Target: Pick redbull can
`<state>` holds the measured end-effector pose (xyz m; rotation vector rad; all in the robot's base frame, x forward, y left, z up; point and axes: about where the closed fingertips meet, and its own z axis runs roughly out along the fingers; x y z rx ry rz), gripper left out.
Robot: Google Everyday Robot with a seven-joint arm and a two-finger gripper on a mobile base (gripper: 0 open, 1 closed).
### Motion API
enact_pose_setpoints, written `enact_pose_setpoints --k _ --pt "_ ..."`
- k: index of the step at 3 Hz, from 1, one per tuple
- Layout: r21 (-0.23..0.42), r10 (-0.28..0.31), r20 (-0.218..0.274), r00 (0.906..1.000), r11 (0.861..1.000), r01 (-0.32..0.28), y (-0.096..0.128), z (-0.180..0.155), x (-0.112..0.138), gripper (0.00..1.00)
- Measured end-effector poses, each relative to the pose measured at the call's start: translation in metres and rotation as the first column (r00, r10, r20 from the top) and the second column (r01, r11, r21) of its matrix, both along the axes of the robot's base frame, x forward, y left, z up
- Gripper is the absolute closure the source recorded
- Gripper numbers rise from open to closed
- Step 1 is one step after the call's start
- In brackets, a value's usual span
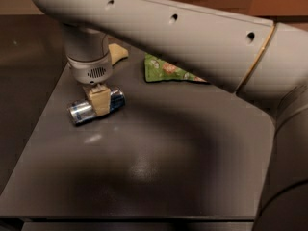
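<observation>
We saw the redbull can (82, 112) lying sideways on the left of the table (159, 177), the gripper (100, 99) down over its middle; whether it clamped the can we could not tell.

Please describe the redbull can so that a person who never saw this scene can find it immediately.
On the dark table, look left in the view, below the pale arm. There the gripper is right over a slim can lying on its side: the redbull can. It is shiny blue and silver metal, unlike the green bag farther back.
</observation>
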<state>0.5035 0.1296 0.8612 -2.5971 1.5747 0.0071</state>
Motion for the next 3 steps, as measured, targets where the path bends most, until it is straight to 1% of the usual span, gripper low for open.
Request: enact_pose_setpoints --k 1,2,3 --pt "0.029 0.011 0.017 0.9998 0.999 -0.012 0.001 0.035 -0.002 1.00" --pt "0.080 0.030 0.041 0.9987 0.996 -0.034 0.007 0.082 -0.001 1.00" --pt "0.152 0.042 0.075 0.9963 0.987 -0.053 0.019 0.128 0.008 1.00"
